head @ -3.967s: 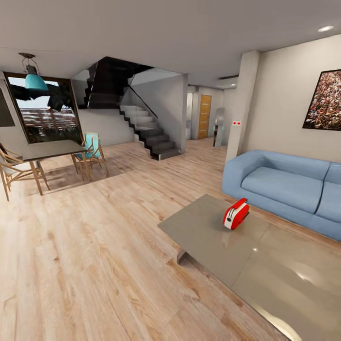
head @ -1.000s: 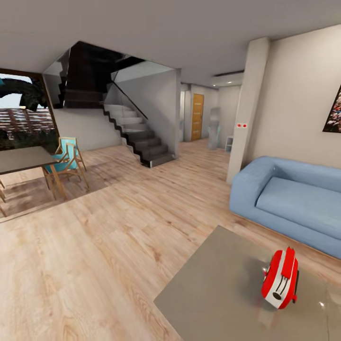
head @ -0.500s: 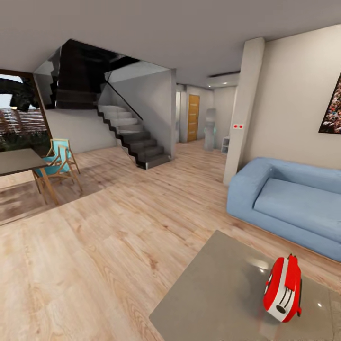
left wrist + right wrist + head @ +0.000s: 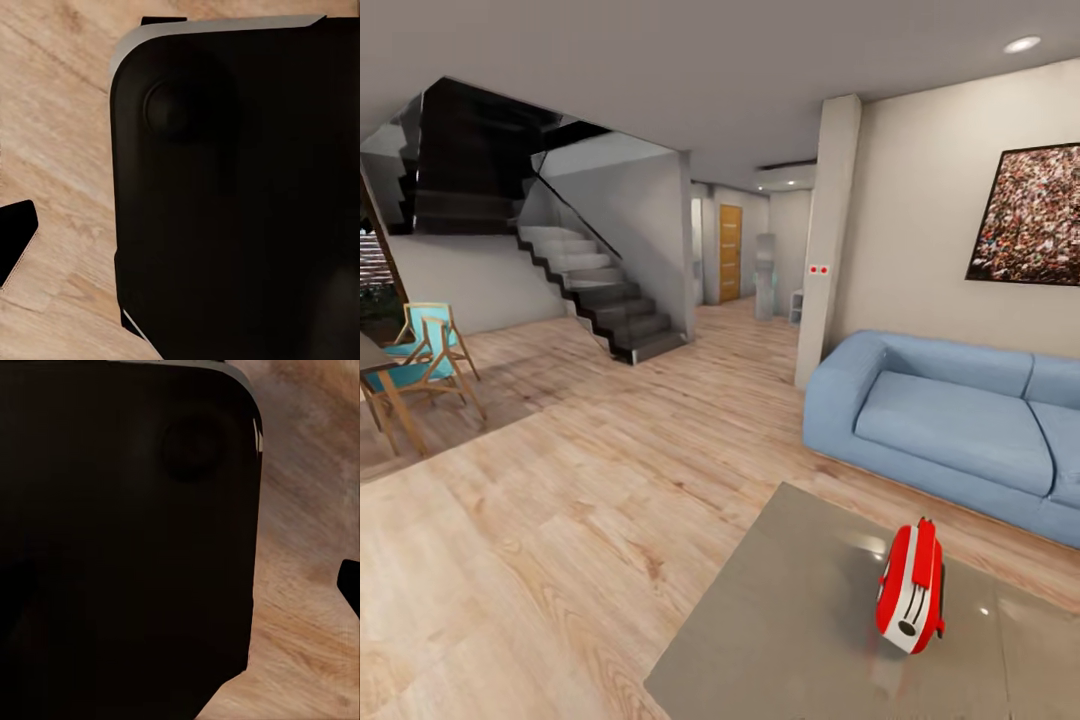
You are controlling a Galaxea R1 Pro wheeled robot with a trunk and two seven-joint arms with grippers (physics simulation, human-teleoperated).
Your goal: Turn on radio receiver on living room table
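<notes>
Radio receiver sits on the glossy grey-taupe counter, low in the head view, right of centre, near the counter's far edge. Red rounded body, white stripes and trim, a dark round dial low on the white end face, thick red handle along the top; it stands upright, narrow end toward the camera. Fingers: wrist views give dark robot housing over plank floor, so can't tell how far open either side is, or whether anything is held. Beyond the counter: blue sofa, framed crowd picture, staircase further back.
</notes>
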